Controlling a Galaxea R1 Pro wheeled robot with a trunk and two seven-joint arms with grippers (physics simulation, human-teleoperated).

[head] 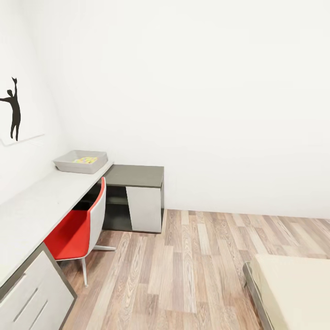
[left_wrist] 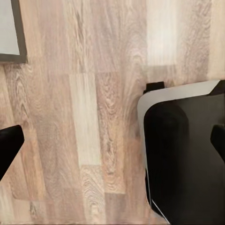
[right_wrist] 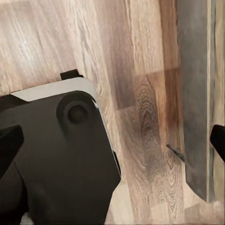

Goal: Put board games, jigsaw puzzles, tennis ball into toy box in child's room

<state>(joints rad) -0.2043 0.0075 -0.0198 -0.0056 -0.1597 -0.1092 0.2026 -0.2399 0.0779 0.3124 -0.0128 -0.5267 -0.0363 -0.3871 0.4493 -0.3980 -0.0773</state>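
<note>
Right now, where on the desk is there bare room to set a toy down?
The long table top is bare from the toy box back toward the drawers. The dark lower unit beside the box is bare too. The box holds something colourful.

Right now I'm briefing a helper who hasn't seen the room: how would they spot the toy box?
Follow the long pale table along the left wall to its far end, by the lower dark grey unit. The toy box sits there: a shallow light grey tray with sloping sides, something yellow and multicoloured inside, just beyond the red-and-white chair.
</note>
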